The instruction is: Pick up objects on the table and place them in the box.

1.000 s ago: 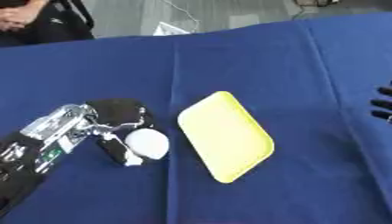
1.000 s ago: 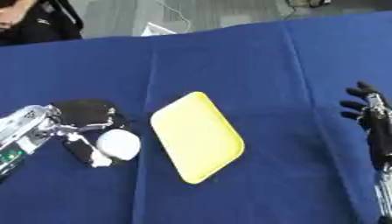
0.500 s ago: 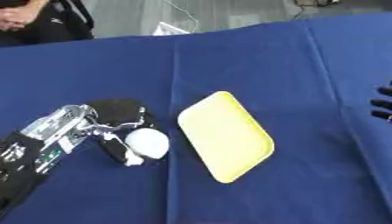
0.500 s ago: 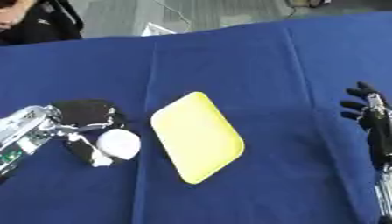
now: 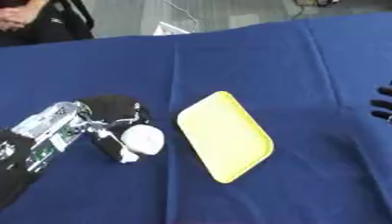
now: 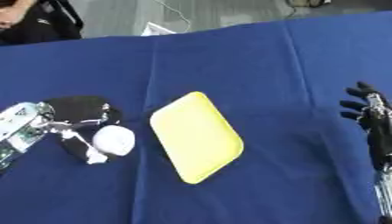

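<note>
Left eye view: left hand (image 5: 115, 127) curls round white ball (image 5: 143, 139).

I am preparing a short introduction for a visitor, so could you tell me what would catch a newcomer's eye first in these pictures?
The bright yellow rounded rectangular tray stands out most, lying askew at the middle of the dark blue tablecloth. Just to its left, the robot's black left hand is curled round a small white round object. At the right edge the right hand rests idle, fingers pointing left.
</note>
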